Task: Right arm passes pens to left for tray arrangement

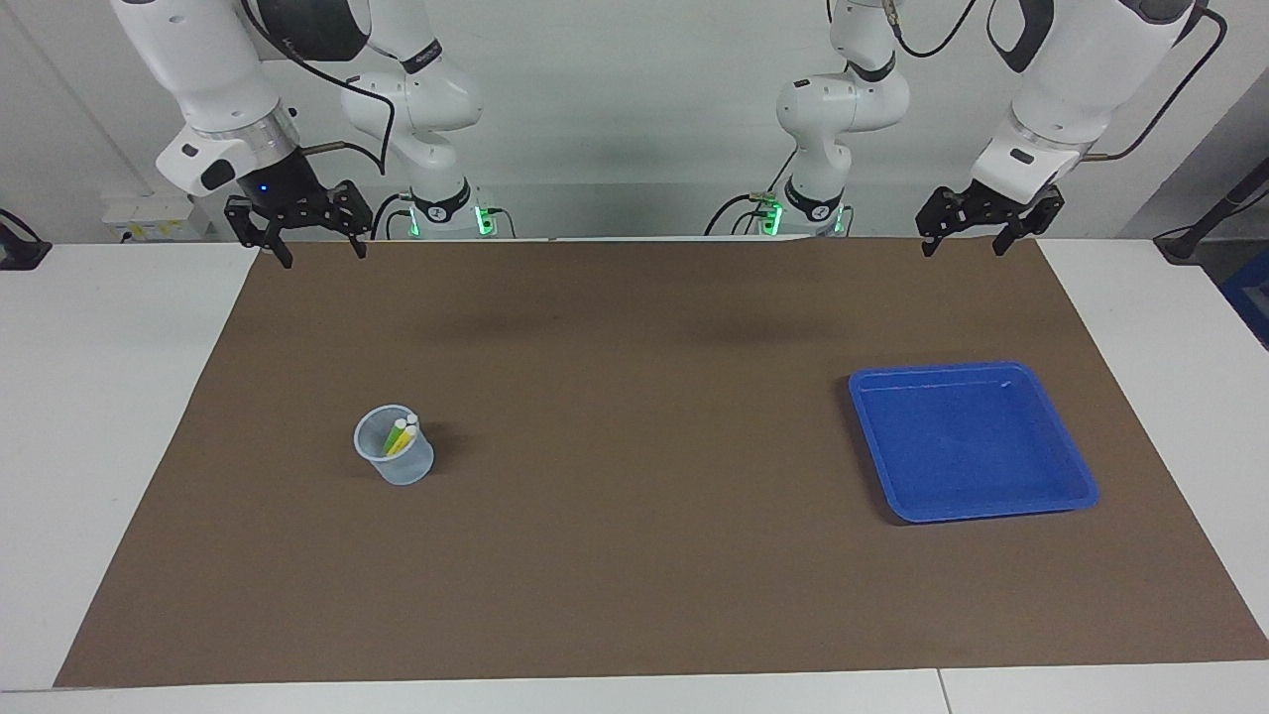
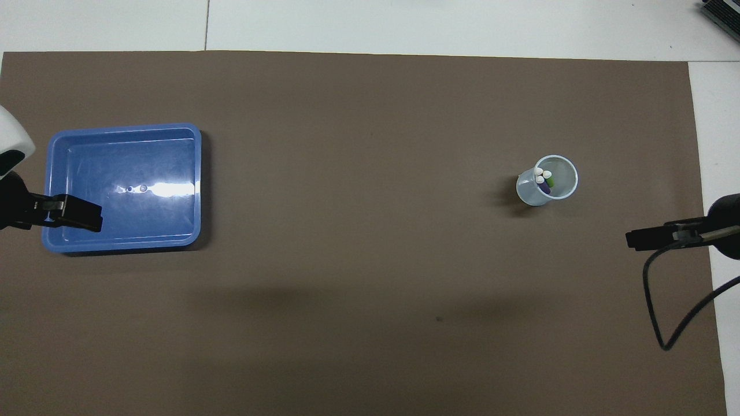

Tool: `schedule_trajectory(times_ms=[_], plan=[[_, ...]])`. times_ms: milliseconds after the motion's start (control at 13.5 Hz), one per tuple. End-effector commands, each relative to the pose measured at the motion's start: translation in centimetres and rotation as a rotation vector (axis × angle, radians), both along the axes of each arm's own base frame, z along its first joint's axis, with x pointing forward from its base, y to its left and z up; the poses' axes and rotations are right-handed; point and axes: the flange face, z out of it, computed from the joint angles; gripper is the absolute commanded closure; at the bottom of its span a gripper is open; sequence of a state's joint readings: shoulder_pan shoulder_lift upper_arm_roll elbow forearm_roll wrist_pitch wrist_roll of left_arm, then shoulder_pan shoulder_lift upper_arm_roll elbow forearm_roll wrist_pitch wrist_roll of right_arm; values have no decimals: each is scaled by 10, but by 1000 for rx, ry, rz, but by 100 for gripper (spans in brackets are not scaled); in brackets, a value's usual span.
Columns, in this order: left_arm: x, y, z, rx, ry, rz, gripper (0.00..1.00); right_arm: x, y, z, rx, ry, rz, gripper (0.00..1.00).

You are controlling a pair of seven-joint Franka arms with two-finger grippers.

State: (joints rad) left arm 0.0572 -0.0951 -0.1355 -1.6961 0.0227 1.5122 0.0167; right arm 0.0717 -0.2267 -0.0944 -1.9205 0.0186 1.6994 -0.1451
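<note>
Facing view: a matte brown mat [image 1: 634, 476] covers the white table [image 1: 99, 397]. At four o'clock sits the glossy, square, rounded-corner blue tray [image 1: 897, 476]; at eight o'clock a translucent cup [image 1: 397, 464] holds the slim pens [image 1: 402, 434]. Left gripper [image 1: 977, 240] and right gripper [image 1: 315, 243] hang spread and holding nothing over the mat's twelve-o'clock edge, well apart from both.

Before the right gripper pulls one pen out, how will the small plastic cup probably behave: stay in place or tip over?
The cup looks thin and translucent, so it is probably light and may slide or lift with the pen. The pens lean to one side and stick out above its rim, which likely makes it easier to tip. Nothing holds it on the brown mat.
</note>
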Motion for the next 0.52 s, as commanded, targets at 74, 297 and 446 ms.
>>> schedule_trajectory(times_ms=[74, 297, 446], plan=[[-7, 0, 2, 13, 2, 11, 0, -4, -1, 3, 2, 6, -50, 0], [-7, 0, 2, 13, 2, 11, 0, -3, 6, 4, 1, 7, -55, 0], [-7, 0, 2, 13, 3, 11, 0, -5, -2, 5, 0, 9, -60, 0]])
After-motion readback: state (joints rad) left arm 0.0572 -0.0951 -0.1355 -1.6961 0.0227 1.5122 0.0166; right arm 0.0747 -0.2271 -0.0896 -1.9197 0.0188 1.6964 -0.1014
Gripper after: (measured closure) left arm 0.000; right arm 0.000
